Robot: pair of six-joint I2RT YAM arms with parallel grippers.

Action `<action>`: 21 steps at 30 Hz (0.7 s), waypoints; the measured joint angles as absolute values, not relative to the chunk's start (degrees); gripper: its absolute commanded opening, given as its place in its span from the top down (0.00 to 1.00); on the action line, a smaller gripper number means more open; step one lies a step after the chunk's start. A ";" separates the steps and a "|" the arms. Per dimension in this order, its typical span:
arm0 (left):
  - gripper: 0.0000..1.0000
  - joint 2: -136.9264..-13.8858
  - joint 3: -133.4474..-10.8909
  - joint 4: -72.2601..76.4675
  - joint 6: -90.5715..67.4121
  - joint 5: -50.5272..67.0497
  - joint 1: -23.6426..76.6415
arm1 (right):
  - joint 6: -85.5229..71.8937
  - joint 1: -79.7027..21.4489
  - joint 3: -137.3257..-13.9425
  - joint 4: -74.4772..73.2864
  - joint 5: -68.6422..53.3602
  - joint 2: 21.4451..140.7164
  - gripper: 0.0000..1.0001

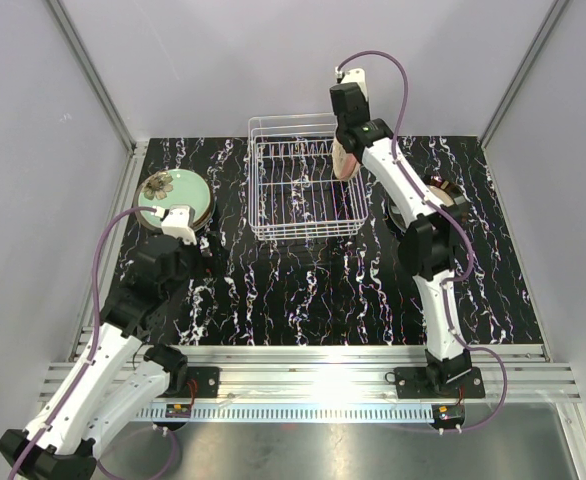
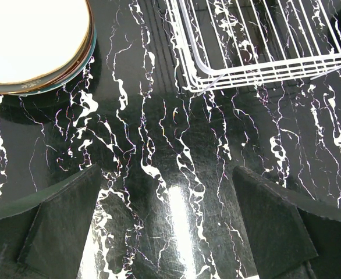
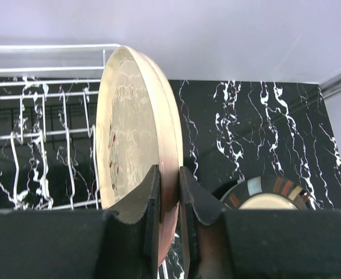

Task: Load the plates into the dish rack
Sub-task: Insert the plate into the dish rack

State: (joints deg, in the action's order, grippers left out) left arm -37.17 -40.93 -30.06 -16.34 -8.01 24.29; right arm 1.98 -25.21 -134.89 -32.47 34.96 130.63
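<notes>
1. The dish rack [image 1: 308, 232], a white wire basket with upright prongs, sits at the back middle of the black marbled table [image 1: 303, 290]. In the top view, the table's pattern shows through the rack's floor wires.
2. A peach plate [image 1: 345, 160] stands on edge at the rack's right side. In the right wrist view this plate [image 3: 132, 139] is upright, its mottled face turned toward the rack's prongs [image 3: 42, 110]. The pictures do not show whether its lower rim is inside the basket or just beside the wall.
3. A stack of plates [image 1: 173, 192] with a mint-green floral one on top lies flat to the left of the rack, well apart from it. The left wrist view shows the same stack [image 2: 31, 40] washed out to white, with brown and teal rims beneath.
4. Another plate [image 1: 443, 188] lies to the right of the rack, partly hidden by the right arm. The right wrist view shows its coloured rim blocks [image 3: 269, 195].
5. The right arm reaches forward and up over the rack's right edge. The right gripper [image 3: 169, 200] is clamped narrowly on the peach plate's rim.
6. The left arm is bent low near the green stack. The left gripper [image 2: 166, 171] is spread wide over bare table, holding nothing.
</notes>
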 measured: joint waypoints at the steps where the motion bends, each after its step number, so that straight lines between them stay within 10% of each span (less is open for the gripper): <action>1: 0.01 -37.26 -40.93 -30.06 -16.34 -8.05 24.29 | 1.93 -25.04 -134.89 -31.86 34.94 130.78 1.00; 14: 0.01 -37.82 -40.93 -30.35 -16.32 -8.21 24.32 | 1.65 -24.51 -133.97 -27.94 33.08 134.23 0.99; 21: 0.01 -38.00 -40.93 -30.37 -16.32 -8.21 24.32 | 1.65 -24.47 -133.47 -26.81 31.77 134.23 0.68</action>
State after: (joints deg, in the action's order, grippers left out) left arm -38.00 -40.93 -30.37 -16.32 -8.21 24.32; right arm 1.65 -24.47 -133.47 -26.81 31.77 134.23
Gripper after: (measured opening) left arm 0.987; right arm 0.268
